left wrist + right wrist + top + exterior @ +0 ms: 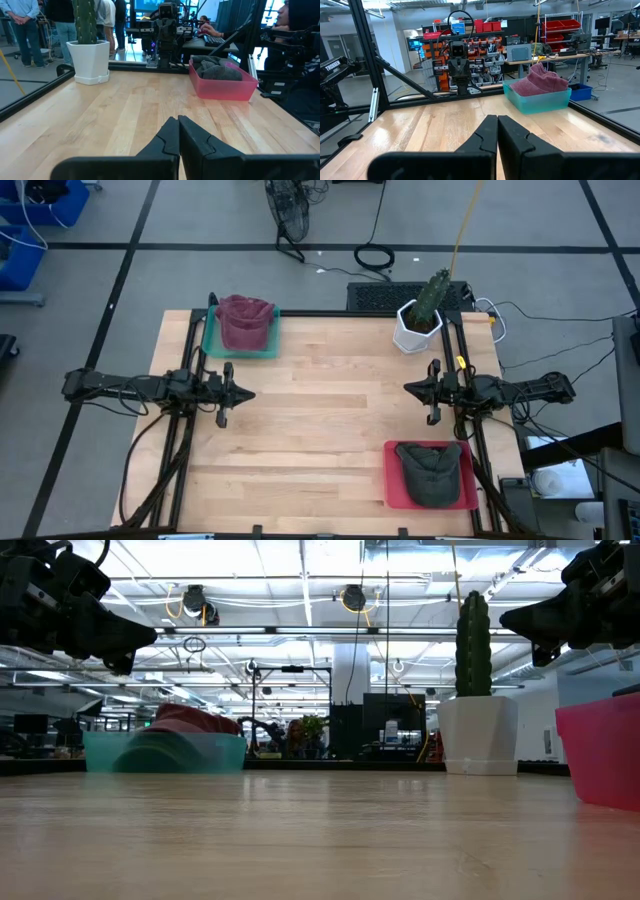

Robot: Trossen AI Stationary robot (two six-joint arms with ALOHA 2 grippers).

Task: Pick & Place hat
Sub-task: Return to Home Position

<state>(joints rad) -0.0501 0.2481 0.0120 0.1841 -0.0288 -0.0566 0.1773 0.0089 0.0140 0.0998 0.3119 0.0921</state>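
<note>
A maroon hat [245,321] lies in a teal tray [212,340] at the table's far left; it also shows as a maroon hat [541,80] in the right wrist view. A dark grey hat [432,471] lies in a red tray [393,480] at the near right, the same grey hat [216,69] seen from the left wrist. My left gripper [252,393] hovers shut at the left edge, pointing level toward the table's middle. My right gripper [406,388] hovers shut at the right edge, facing it. Both are clear of the hats.
A white pot with a green cactus [420,320] stands at the far right corner. The bare wooden tabletop [330,415] stretches between the two grippers. Black frame rails [190,350] run along the left and right edges. People [25,20] stand in the room beyond.
</note>
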